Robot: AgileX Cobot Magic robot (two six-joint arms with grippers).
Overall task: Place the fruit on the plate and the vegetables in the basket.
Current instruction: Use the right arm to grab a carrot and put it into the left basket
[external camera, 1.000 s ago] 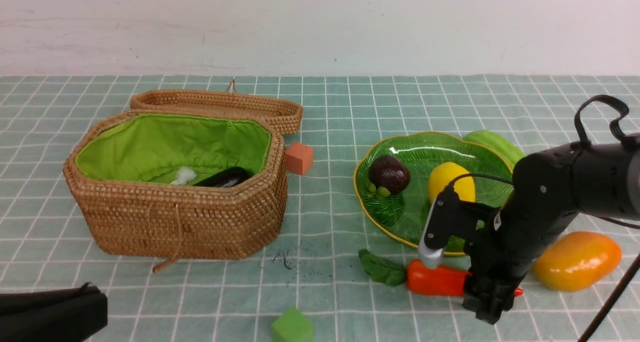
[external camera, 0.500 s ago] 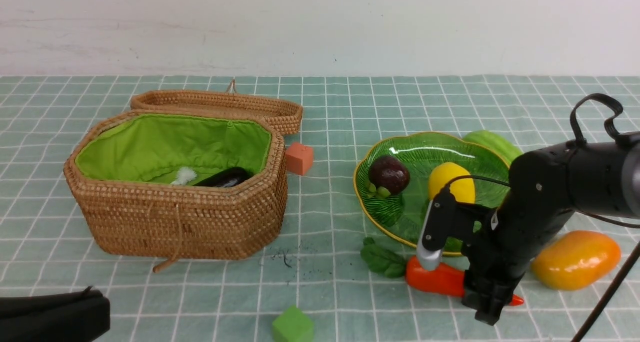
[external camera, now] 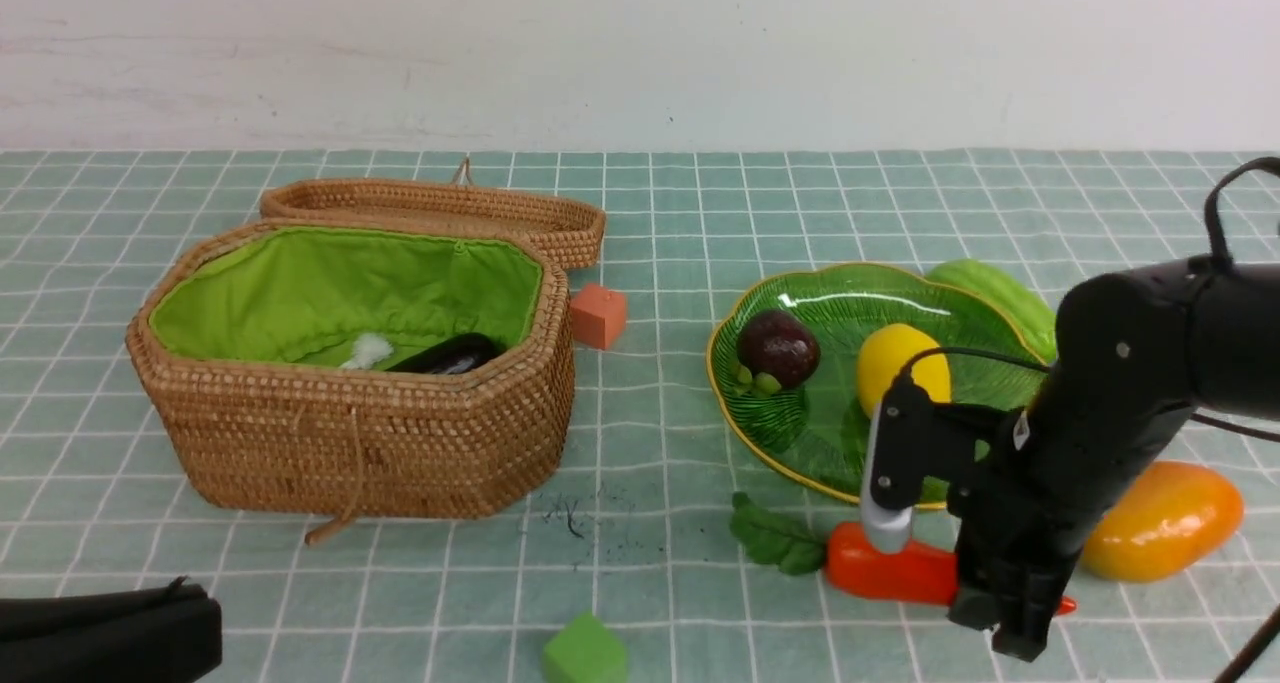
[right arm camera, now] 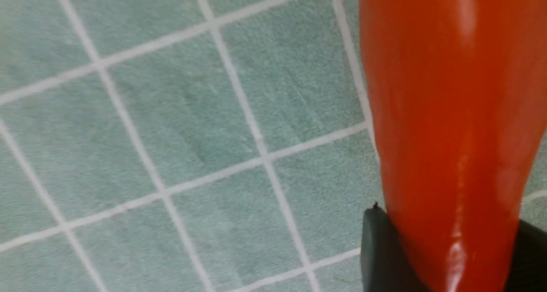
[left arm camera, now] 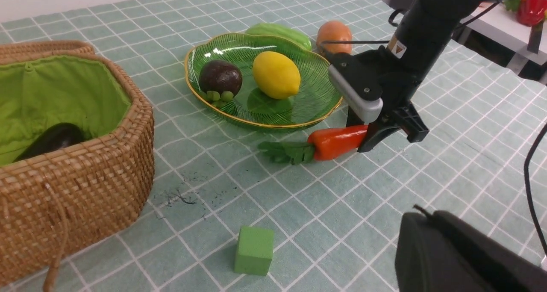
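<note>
The carrot [external camera: 890, 570] lies low at the surface [external camera: 650, 483], just on the near side of the plate [external camera: 800, 433]. Its leafy top points left, and its tapered right end is pinched between the fingers [right arm camera: 376, 249] of the right gripper [external camera: 1010, 618], which grip it on both sides. The mangosteen [external camera: 778, 348] and the lemon [external camera: 900, 363] sit apart on the plate. The mango [external camera: 1160, 521] rests on the surface to the right of the carrot, and the gourd [external camera: 995, 293] lies just beside the plate's far right rim. At the left the basket [external camera: 360, 443] stands open with the eggplant [external camera: 450, 355] inside. The left gripper [external camera: 120, 628], at the near left, has its fingers closed.
</note>
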